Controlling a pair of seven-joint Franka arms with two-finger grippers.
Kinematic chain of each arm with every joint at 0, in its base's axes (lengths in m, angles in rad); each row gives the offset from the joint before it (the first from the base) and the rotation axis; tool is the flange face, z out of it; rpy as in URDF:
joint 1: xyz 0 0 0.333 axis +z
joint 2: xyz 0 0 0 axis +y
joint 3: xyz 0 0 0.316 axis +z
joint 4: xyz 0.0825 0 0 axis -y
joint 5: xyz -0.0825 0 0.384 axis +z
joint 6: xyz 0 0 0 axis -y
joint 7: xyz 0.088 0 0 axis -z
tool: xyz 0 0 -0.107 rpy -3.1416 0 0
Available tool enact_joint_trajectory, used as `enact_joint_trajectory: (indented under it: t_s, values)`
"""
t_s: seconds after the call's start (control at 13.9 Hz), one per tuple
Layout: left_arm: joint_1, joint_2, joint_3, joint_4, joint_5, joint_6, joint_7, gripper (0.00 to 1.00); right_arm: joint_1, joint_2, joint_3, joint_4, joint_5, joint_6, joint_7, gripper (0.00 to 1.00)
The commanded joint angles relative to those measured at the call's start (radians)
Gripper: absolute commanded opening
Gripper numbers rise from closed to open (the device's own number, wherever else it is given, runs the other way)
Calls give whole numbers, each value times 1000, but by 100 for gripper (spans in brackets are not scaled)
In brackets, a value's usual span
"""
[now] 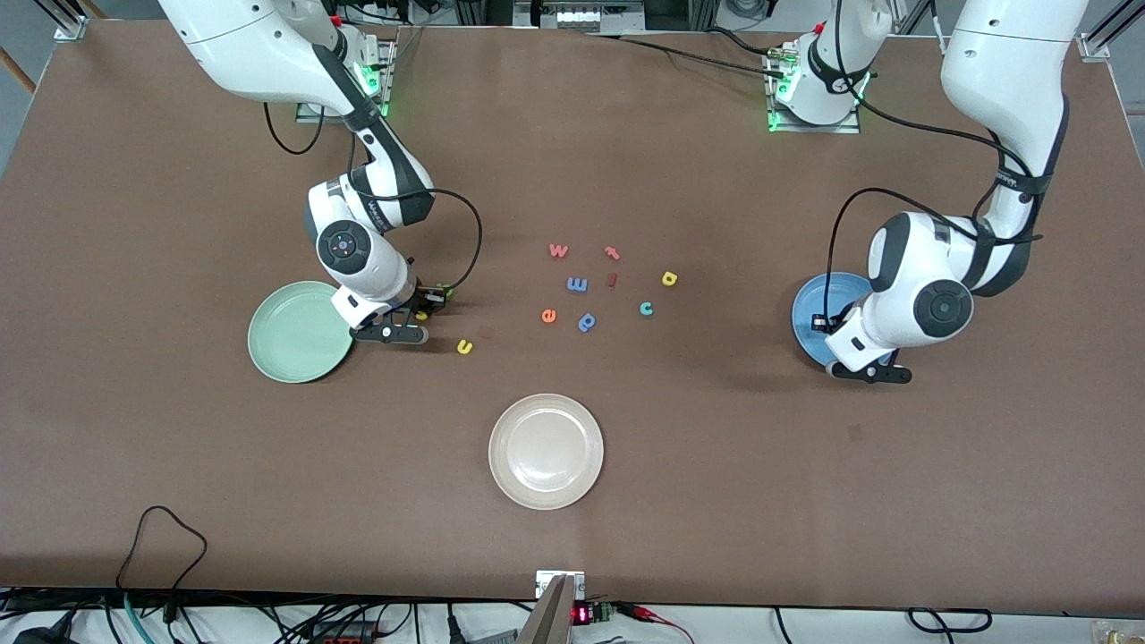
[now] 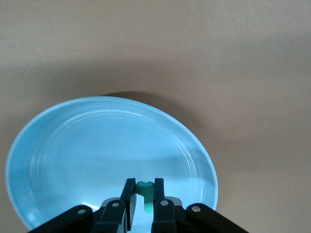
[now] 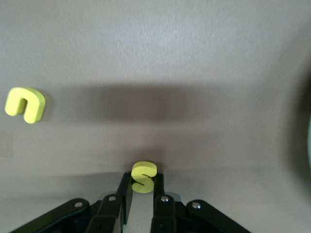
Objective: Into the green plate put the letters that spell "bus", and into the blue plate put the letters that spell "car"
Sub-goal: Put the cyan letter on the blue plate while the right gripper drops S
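Both plates bare: right gripper (image 3: 142, 190) pinched shut on yellow "s" (image 3: 144, 177) beside green plate (image 1: 286, 344), left gripper (image 2: 144, 199) clamping teal "r" (image 2: 145, 193) over blue plate (image 2: 58, 145), "u" (image 1: 464, 346) loose near green plate, "c" (image 1: 646, 309), "a" (image 1: 669, 279) mid-table, "b" unseen.

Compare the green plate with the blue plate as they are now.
The green plate lies toward the right arm's end, the blue plate toward the left arm's. The left gripper holds a teal letter over the blue plate; nothing hangs over the green plate. Both are round, shallow-rimmed and hold no letters.
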Motion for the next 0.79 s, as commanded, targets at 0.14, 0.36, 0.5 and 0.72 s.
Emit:
enact_joint_trajectory:
  t_s: [0.14,0.36,0.5,0.72]
  values:
    - [2,-22,1,-75,17,97,30,31,-143,-173,-1,-20,-30,-170,-203,9]
    - [2,-54,-4,-40,17,46,25,100,-304,-175,-1,-24,-34,-206,-421,10]
    - [-14,-77,-7,37,17,-103,19,100,-356,-150,-3,-27,-34,-200,-501,14]
    - [-24,-70,-87,137,0,-191,-10,100,-364,-135,-9,-26,-35,-187,-523,64]
